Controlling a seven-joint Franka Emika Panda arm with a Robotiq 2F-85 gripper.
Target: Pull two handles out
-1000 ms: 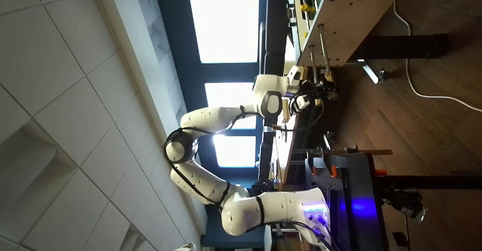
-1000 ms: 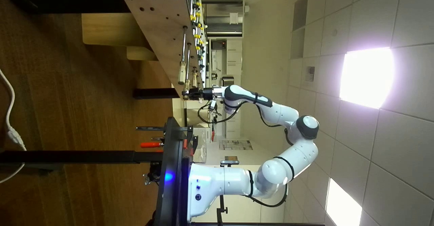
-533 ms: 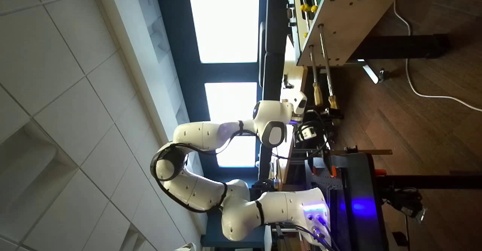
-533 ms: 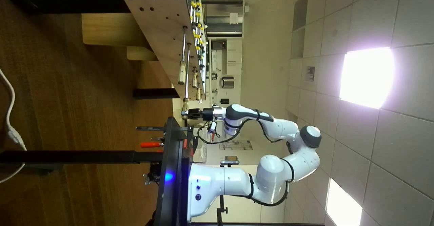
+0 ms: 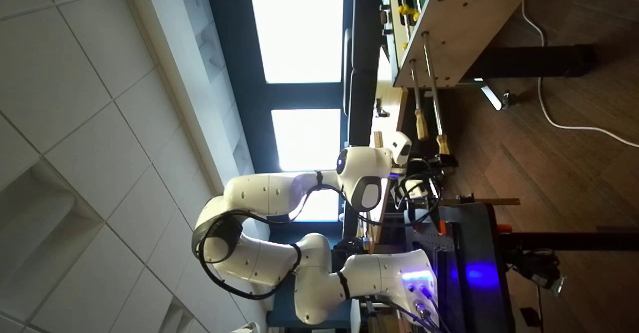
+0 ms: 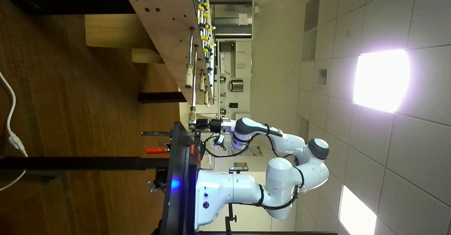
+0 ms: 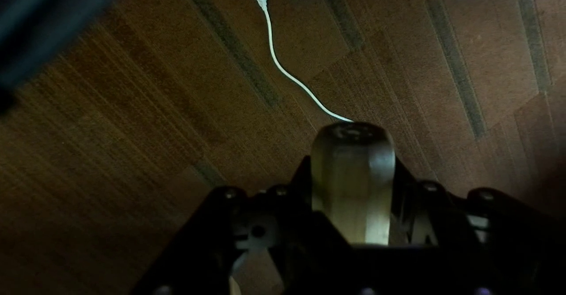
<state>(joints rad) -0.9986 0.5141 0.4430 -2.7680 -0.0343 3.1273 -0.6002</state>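
Claw (image 7: 352, 184), black and two-fingered, clamped on a pale wooden handle (image 5: 443, 144) well out from a light-wood football table (image 6: 167, 30)

Both exterior views reach me turned on their side. My white robot arm (image 6: 280, 178), with dark grey joint caps, rises from a flat black stand (image 6: 172, 206) across a gap from the football table's handle side. Through the wrist view I see the handle close up: flat-sided, dark at its end, with my claw's fingers (image 7: 303, 180) touching it on either side. It sits at the tip of a slim silvery metal rod (image 5: 432, 80) that runs straight out from the football table.

Near it, in both exterior views, a second pale wooden handle (image 6: 189, 75) on its own silvery rod also juts from the football table, though less far. In an exterior view I can make out two more wooden handles (image 6: 202, 82) close to the football table's panel. Inside the football table, small yellow figures (image 5: 408, 11) line the rods. On the brown floor (image 6: 88, 104), lower than the football table's panel, lies a thin, curving white cable (image 6: 15, 140).
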